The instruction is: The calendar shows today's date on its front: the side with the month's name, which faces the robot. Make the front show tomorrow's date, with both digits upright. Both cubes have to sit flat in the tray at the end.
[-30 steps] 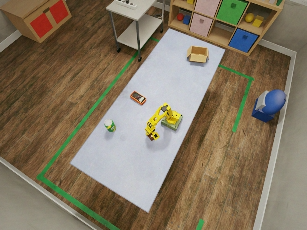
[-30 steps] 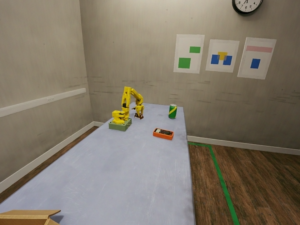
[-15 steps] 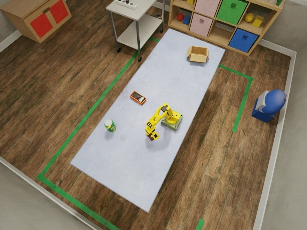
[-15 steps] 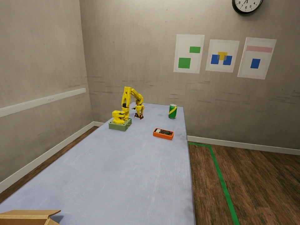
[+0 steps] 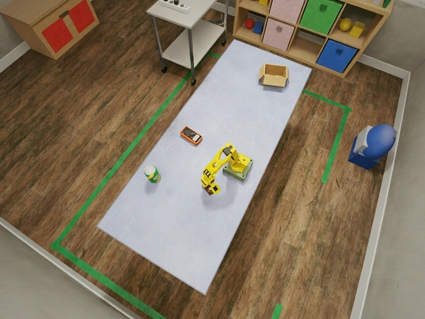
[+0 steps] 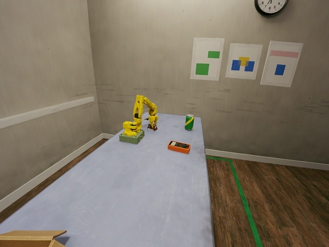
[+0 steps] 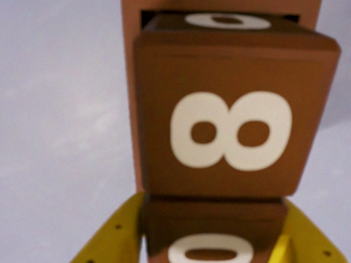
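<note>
Even, soft room light; faint shadows; wrist view close and blurred.

Clutter on my table.
Soda can [image 5: 152, 173], orange multimeter [image 5: 191, 135], open cardboard box [image 5: 273, 75], all well apart.
</note>
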### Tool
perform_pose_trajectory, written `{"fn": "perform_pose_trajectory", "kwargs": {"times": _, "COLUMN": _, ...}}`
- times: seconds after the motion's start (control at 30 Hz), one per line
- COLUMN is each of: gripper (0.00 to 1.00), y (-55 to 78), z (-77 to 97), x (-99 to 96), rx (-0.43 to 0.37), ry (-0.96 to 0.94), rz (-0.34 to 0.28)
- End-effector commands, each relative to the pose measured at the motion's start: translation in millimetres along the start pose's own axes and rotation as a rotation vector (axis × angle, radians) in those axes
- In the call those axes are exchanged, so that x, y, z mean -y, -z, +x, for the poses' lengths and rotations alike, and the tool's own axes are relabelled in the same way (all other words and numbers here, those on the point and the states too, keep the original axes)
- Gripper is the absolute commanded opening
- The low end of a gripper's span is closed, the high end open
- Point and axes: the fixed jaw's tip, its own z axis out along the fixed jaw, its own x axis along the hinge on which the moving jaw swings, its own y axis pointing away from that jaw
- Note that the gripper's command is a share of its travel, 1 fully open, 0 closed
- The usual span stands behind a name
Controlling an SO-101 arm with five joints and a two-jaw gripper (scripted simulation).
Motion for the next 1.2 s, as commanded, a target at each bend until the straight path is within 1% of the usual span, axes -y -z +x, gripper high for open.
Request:
{"fn": "perform_pose_trajectory", "kwargs": {"times": 0.0, "gripper": 0.06, "y": -1.2, "z": 1.8, "x": -1.4, "rx": 0.001, "ry": -0.019, "rz": -0.014}}
{"fn": "perform_pose_trajectory", "kwargs": {"times": 0.17, "gripper": 0.02, "y": -1.2, "z": 1.8, "x": -1.4, "rx": 0.001, "ry": -0.019, "rz": -0.014}}
{"fn": "perform_pose_trajectory", "kwargs": {"times": 0.3, "gripper": 0.00, "y": -1.2, "z": 1.8, "x": -1.4, "rx": 0.001, "ry": -0.019, "rz": -0.014}}
{"fn": "perform_pose_trajectory", "kwargs": {"times": 1.17, "gripper": 0.00, "y": 2.2, "z": 1.8, "x": -1.1, "rx": 0.001, "ry": -0.019, "rz": -0.014}}
